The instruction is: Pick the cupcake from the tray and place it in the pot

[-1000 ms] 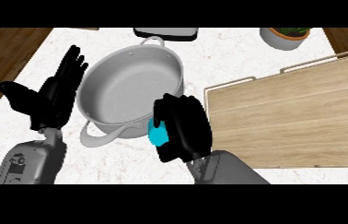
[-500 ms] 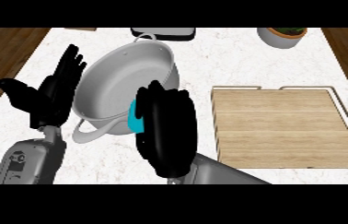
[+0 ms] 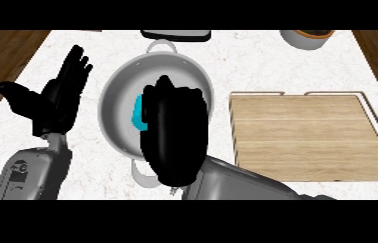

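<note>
My right hand (image 3: 176, 122) hovers over the grey two-handled pot (image 3: 118, 94), fingers curled round the cupcake (image 3: 138, 114), of which only a strip of turquoise wrapper shows at the hand's left edge. The hand covers most of the pot's inside. The wooden tray (image 3: 303, 137) lies to the right of the pot, with nothing showing on its bare boards. My left hand (image 3: 55, 99) rests open at the left, fingers up, just beside the pot's left rim.
A dark flat object (image 3: 176, 34) sits at the back edge behind the pot. A grey pot with a plant (image 3: 308, 38) stands at the back right. The white marble counter ends in wood floor at both back corners.
My right hand has carried the cupcake leftward from the tray's edge to above the pot's inside. The pot and tray have shifted and now sit more squarely. The left hand stayed put.
</note>
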You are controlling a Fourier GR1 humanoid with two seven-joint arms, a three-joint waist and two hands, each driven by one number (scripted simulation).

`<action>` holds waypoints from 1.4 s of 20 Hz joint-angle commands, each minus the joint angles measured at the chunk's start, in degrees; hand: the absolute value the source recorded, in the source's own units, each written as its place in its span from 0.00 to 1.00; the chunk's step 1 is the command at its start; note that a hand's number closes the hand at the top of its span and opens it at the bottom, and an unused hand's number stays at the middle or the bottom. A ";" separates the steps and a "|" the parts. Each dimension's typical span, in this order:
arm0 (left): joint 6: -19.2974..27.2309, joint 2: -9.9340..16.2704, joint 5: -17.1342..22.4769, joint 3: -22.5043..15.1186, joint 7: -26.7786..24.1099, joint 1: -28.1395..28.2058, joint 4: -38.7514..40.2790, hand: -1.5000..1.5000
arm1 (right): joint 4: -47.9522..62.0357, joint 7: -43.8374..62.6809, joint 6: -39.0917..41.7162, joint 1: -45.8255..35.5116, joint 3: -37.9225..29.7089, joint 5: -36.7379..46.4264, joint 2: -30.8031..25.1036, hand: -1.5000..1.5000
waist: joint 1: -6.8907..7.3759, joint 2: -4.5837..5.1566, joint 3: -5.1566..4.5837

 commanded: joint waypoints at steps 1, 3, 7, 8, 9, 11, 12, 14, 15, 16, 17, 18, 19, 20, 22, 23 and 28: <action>-0.50 0.12 0.17 0.02 -0.49 1.12 -0.57 0.50 | 3.12 15.05 -7.95 -0.77 0.36 0.78 0.76 1.00 | 0.03 0.32 0.08; -0.46 0.20 0.26 0.53 -1.05 0.03 0.16 0.50 | 4.21 13.86 -10.32 -2.27 -2.50 -0.34 0.76 1.00 | 0.08 0.70 0.09; -0.35 0.59 0.92 1.09 0.78 -0.32 -1.33 0.50 | 14.54 12.56 -2.56 -5.40 -1.87 5.20 0.76 1.00 | -0.74 0.26 -0.02; 0.83 0.02 -0.71 0.51 -0.66 0.44 -1.10 0.50 | 16.47 12.96 -2.74 -4.72 -1.91 7.09 0.76 1.00 | -1.35 0.32 0.01; -0.21 0.21 0.26 0.80 -0.40 0.75 -0.15 0.50 | 17.45 13.84 0.60 -6.29 -2.33 6.96 0.76 1.00 | -1.51 0.28 -0.04; 0.43 -0.38 -0.16 0.83 -1.30 1.03 0.21 0.50 | 19.73 15.70 -0.27 -5.41 -0.61 7.61 0.76 1.00 | -1.58 0.43 0.02; -0.19 0.40 -0.20 0.52 -0.12 0.39 -0.81 0.50 | 22.87 14.98 -1.30 -6.31 -1.44 7.49 0.76 1.00 | -0.98 0.62 0.07; -0.09 -0.17 0.17 0.77 -0.61 1.04 -0.43 0.50 | 25.00 14.84 -3.59 -5.37 -1.34 6.45 0.76 1.00 | -1.25 0.80 0.12; -0.40 -0.29 -0.33 0.47 -1.92 1.61 0.51 0.50 | 24.53 15.53 -3.72 -6.50 0.19 5.41 0.76 1.00 | -1.28 0.78 0.11; -0.03 0.18 0.06 1.08 -0.44 0.66 -0.72 0.50 | 27.40 14.20 -6.96 -4.96 -0.91 5.70 0.76 1.00 | -0.91 0.95 0.16; 0.52 -0.72 -0.82 -0.40 -0.14 1.43 -2.29 0.50 | 28.38 13.87 -6.95 -4.13 0.28 5.30 0.76 1.00 | -0.89 0.82 0.18; -0.19 -0.81 -0.13 0.06 -1.29 1.00 -1.18 0.50 | 29.19 12.84 -6.93 -5.83 -1.17 3.05 0.76 1.00 | -0.72 1.02 0.16; -0.57 -0.18 0.14 1.43 -2.88 0.63 1.08 0.50 | 29.09 13.63 -7.57 -4.41 -0.42 3.39 0.76 1.00 | -1.15 1.11 0.13; -0.30 -1.02 -0.01 0.18 -2.48 3.15 -2.18 0.50 | 29.31 11.60 -9.20 -2.79 -2.32 1.04 0.76 1.00 | -0.69 0.93 0.20; 1.24 -1.95 -1.42 -0.76 -1.63 2.19 -1.52 0.50 | 29.43 9.81 -12.52 -1.91 -5.64 -1.20 0.76 1.00 | -1.14 1.06 0.27; -1.12 -0.13 0.15 1.14 -3.78 2.45 -0.22 0.50 | 30.04 8.89 -13.52 1.27 -5.91 -3.35 0.76 0.00 | -1.06 1.37 0.23; -1.57 0.53 0.88 1.06 -0.87 1.57 -3.10 0.50 | 32.03 -1.47 -21.64 0.86 -8.91 -14.59 0.77 0.00 | 0.76 1.54 0.34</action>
